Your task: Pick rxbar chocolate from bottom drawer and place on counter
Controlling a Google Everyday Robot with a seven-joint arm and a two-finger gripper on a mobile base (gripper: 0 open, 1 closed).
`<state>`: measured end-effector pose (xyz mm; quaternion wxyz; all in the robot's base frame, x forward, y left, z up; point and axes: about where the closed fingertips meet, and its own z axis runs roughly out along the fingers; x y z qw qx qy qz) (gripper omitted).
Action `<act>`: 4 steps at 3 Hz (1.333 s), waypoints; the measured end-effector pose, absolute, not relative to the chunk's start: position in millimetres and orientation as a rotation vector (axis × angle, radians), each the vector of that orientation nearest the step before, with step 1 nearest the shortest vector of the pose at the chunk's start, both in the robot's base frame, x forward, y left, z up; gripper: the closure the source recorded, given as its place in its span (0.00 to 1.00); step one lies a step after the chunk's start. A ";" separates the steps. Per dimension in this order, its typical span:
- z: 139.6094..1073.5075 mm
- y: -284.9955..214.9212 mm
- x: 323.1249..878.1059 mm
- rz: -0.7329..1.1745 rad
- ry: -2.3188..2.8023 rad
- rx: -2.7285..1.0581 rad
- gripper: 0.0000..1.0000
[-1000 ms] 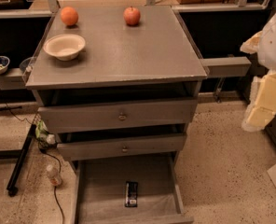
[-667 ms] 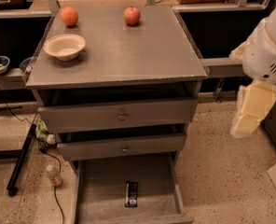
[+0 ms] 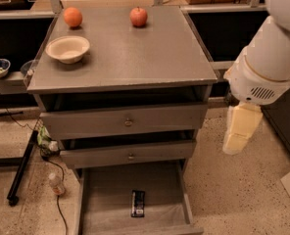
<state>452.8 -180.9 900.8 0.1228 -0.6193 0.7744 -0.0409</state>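
Note:
The rxbar chocolate [image 3: 138, 203] is a small dark bar lying flat near the front middle of the bottom drawer [image 3: 106, 214], which is pulled open at the foot of the cabinet. The counter [image 3: 135, 53] is the grey cabinet top above it. My arm [image 3: 262, 62] comes in from the upper right, with a cream end link [image 3: 240, 129] hanging down beside the cabinet at the height of the upper drawers. It is well to the right of the bar and above it. The gripper itself is in view.
On the counter are a white bowl [image 3: 67, 48] at the left, an orange [image 3: 72, 17] at the back left and an apple [image 3: 138, 16] at the back middle. The two upper drawers [image 3: 128, 123] stand slightly open. A bottle [image 3: 56, 184] and a cable lie on the floor to the left.
My arm has moved left and closer to the cabinet, and now fills more of the right side. The bar and drawers have not moved.

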 end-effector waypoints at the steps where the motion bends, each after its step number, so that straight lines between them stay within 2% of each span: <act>1: 873.1 -173.4 461.3 -0.138 2.295 -1.796 0.00; 2: 844.2 -164.1 467.6 -0.148 2.327 -1.800 0.00; 3: 816.8 -153.7 473.0 0.003 2.331 -1.853 0.00; 4: 815.3 -153.0 472.3 0.007 2.332 -1.854 0.00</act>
